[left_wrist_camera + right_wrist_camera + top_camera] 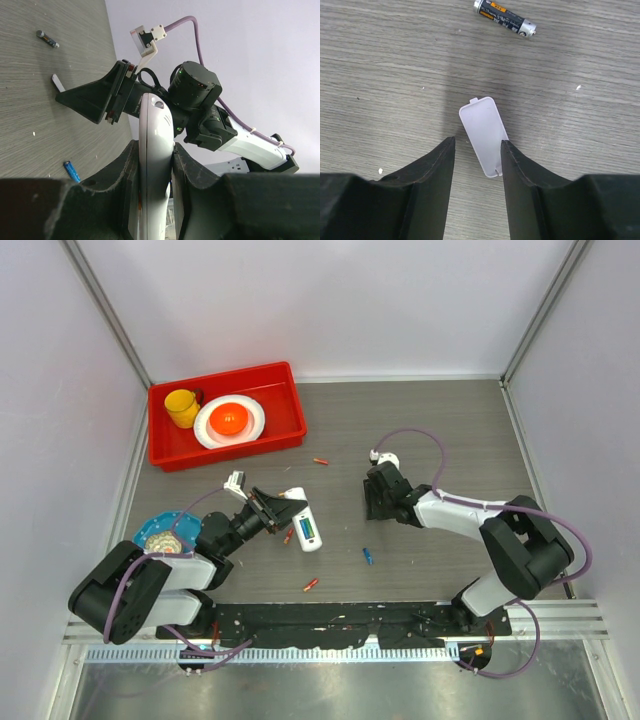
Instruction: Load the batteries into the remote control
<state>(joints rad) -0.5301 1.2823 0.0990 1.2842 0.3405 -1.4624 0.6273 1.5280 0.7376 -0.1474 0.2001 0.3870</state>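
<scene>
The remote control is a little left of the table's middle. Its long axis runs from the far edge toward the near edge and slants slightly right. The battery compartment end is the nearer one, and the open compartment faces up. The left gripper is closed on its far end. I cannot tell if it touches the table.

Small batteries lie scattered around it, among them a blue battery to the right.

Right of the middle, the right gripper stands open, with one finger on each side of a flat white cover. A dark battery lies just beyond.

In the far left corner, a red bin holds a yellow cup and a white plate with an orange thing on it. A blue plate is at the left edge.
</scene>
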